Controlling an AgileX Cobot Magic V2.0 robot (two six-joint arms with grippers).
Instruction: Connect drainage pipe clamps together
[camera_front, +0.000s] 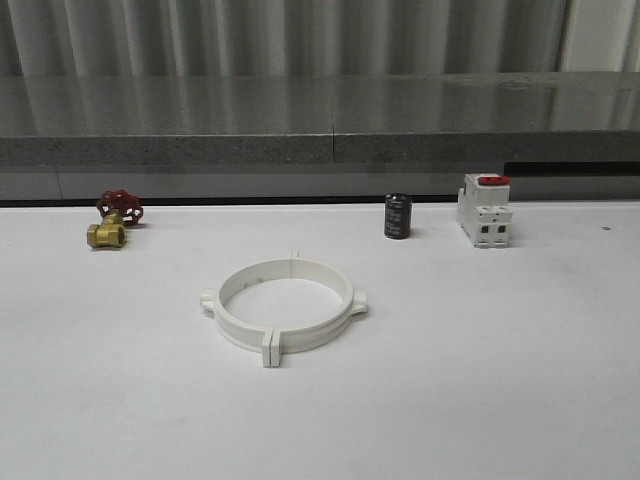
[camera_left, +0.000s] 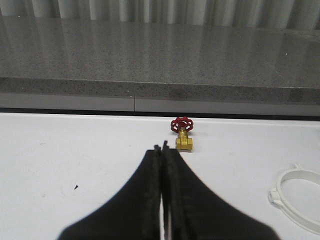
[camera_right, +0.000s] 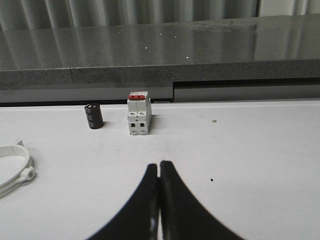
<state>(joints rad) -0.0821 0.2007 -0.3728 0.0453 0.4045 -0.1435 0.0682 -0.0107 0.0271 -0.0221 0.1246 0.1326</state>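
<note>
The two white drainage pipe clamps (camera_front: 283, 306) lie on the white table as one closed ring, their end tabs meeting at the near side and the far side. Part of that ring (camera_left: 300, 200) shows in the left wrist view, and an arc of it (camera_right: 14, 167) in the right wrist view. My left gripper (camera_left: 161, 147) is shut with nothing between its fingers, hanging above bare table short of the brass valve. My right gripper (camera_right: 159, 164) is also shut and empty, over bare table in front of the white switch.
A brass valve with a red handwheel (camera_front: 112, 222) sits at the back left. A black cylinder (camera_front: 398, 216) and a white red-topped switch (camera_front: 484, 210) stand at the back right. A grey stone ledge (camera_front: 320, 120) runs along the table's far edge.
</note>
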